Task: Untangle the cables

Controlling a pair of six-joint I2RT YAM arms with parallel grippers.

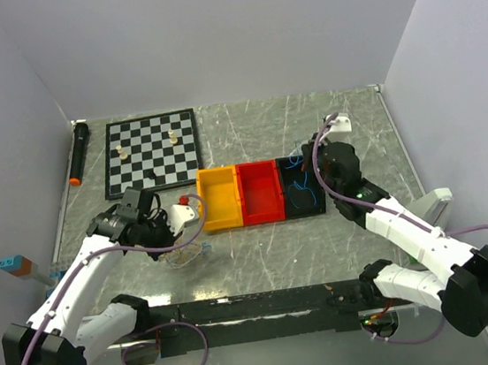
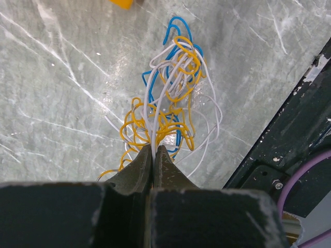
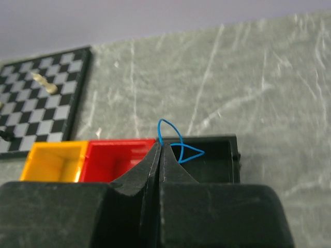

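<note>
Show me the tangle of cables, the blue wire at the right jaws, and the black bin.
tangle of cables (image 2: 178, 64), left wrist view, upper knot.
blue wire (image 3: 161, 122), right wrist view, top of loop.
black bin (image 3: 220, 139), right wrist view, far rim.

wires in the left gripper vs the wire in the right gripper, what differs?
Colour: the tangle at the left gripper mixes white, blue and yellow strands; the blue wire at the right gripper is one colour.
Bulk: the tangle is a dense knot; the blue wire shows two small loops.
Place: the tangle lies on the table; the blue wire is by the black bin.
Shared: thin, curly, pinched in shut jaws.
</note>
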